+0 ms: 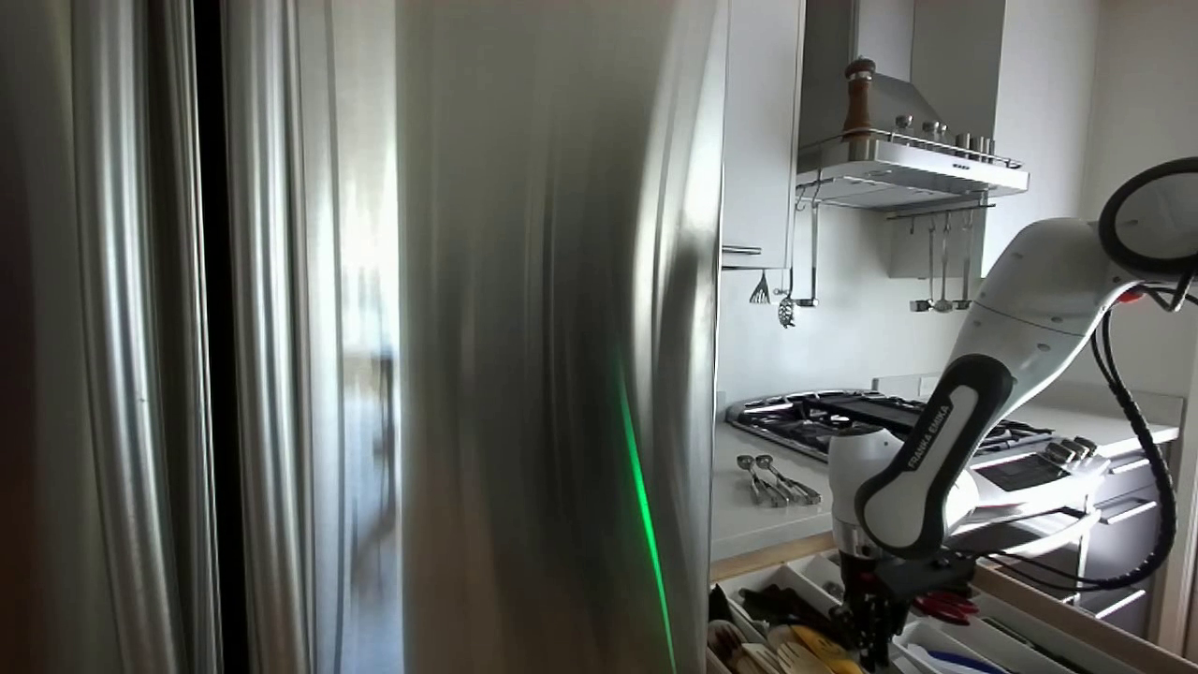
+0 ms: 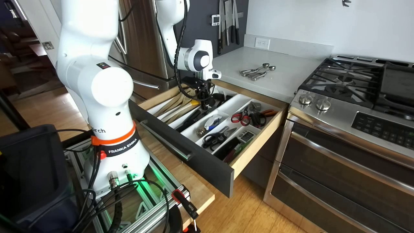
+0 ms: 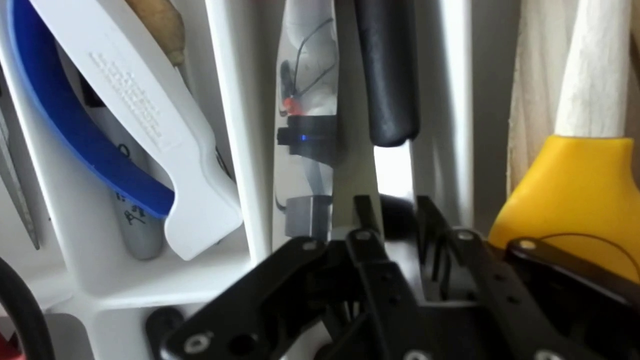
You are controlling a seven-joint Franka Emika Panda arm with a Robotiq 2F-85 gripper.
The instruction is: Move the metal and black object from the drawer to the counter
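Observation:
The metal and black object (image 3: 392, 75) lies in a white compartment of the open drawer (image 2: 194, 168). It has a black handle and a shiny flat metal part. In the wrist view my gripper (image 3: 393, 202) is over the metal part, below the handle's end, with one finger on each side. A gap shows beside the left fingertip, so it looks partly open and empty. The object's far end is hidden by the gripper. In both exterior views the gripper (image 1: 875, 646) (image 2: 204, 105) points down into the drawer. The light counter (image 2: 284, 77) adjoins the drawer's back.
White dividers (image 3: 235, 125) flank the compartment. A wide mirror-like blade (image 3: 305, 65) lies beside the object. A yellow tool (image 3: 570, 200) and a white and blue tool (image 3: 130, 90) lie in neighbouring compartments. Metal scoops (image 2: 257, 72) lie on the counter. A stove (image 2: 343, 84) stands alongside.

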